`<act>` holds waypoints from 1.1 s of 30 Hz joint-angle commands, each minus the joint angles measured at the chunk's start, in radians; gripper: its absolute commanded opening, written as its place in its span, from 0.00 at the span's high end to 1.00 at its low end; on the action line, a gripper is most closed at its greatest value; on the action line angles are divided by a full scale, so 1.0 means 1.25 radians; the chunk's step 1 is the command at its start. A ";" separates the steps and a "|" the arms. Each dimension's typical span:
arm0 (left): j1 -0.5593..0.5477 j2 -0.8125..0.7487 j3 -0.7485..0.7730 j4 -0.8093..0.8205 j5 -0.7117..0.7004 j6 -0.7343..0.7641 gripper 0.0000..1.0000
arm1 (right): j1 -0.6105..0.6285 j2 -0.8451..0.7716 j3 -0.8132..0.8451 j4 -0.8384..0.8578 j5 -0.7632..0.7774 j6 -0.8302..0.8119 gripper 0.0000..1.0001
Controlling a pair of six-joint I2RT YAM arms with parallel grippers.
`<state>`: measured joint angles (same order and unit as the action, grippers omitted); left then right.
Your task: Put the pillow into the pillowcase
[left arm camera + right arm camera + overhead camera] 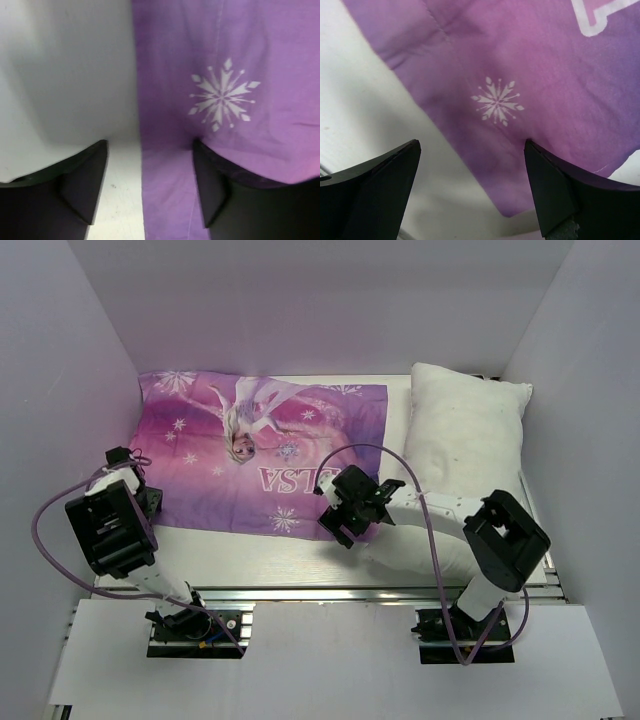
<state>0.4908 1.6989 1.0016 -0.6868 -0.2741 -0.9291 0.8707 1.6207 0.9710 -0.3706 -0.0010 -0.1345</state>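
Nearest, at the table's [250, 555] near left, the left arm folds upward. Its left gripper [150, 150] points down, jaws wide apart astride the near edge of the pillowcase [260, 450], holding nothing. That pillowcase lies flat, printed face up. The right arm reaches leftward, and the right gripper [472, 150] gapes empty above the pillowcase's near right corner. At the far right lies the pillow [470, 435], just beside the pillowcase.

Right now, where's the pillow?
In the top view, the pillow lies at the far right of the table, just right of the spread pillowcase; the right arm crosses over its near end.
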 commanded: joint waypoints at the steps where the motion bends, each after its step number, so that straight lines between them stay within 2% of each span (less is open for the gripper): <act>1: -0.001 0.052 -0.011 0.057 0.008 -0.002 0.26 | -0.001 0.019 -0.007 0.061 0.046 -0.014 0.11; 2: -0.002 0.058 -0.006 0.062 0.009 0.000 0.36 | -0.001 0.024 -0.010 0.071 0.046 -0.018 0.11; 4: -0.007 0.073 -0.006 0.098 0.030 0.024 0.46 | -0.001 0.047 -0.007 0.100 0.050 -0.024 0.11; 6: -0.013 0.074 -0.017 0.150 0.056 0.053 0.69 | -0.002 0.079 0.005 0.129 0.049 -0.030 0.11; 8: -0.018 0.072 -0.018 0.168 0.079 0.060 0.99 | -0.001 0.100 0.016 0.142 0.044 -0.035 0.12; 9: -0.023 0.068 -0.013 0.179 0.084 0.072 1.00 | -0.001 0.118 0.028 0.143 0.045 -0.035 0.13; 11: -0.029 0.044 -0.009 0.189 0.086 0.088 1.00 | -0.001 0.132 0.037 0.146 0.054 -0.035 0.29; 14: -0.042 -0.028 -0.015 0.208 0.081 0.098 1.00 | -0.002 0.136 0.043 0.153 0.073 -0.032 0.89; 15: -0.046 -0.052 -0.018 0.229 0.084 0.103 1.00 | -0.002 0.123 0.045 0.159 0.088 -0.024 1.00; 20: -0.085 -0.253 0.015 0.251 0.046 0.127 1.00 | -0.002 0.017 0.093 0.128 0.201 -0.013 1.00; 24: -0.087 -0.407 0.038 0.300 0.057 0.160 1.00 | -0.002 -0.152 0.151 0.126 0.258 -0.013 1.00; 28: -0.091 -0.468 0.168 0.231 0.047 0.157 1.00 | -0.002 -0.265 0.249 0.131 0.273 -0.059 1.00; 29: -0.091 -0.474 0.168 0.227 0.054 0.157 1.00 | -0.002 -0.266 0.270 0.130 0.273 -0.067 1.00; 33: -0.091 -0.521 0.309 0.219 0.076 0.166 1.00 | -0.002 -0.331 0.375 0.120 0.284 -0.113 1.00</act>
<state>0.3763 1.0935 1.2839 -0.3939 -0.1925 -0.7433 0.8700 1.2495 1.3575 -0.2211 0.3134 -0.2111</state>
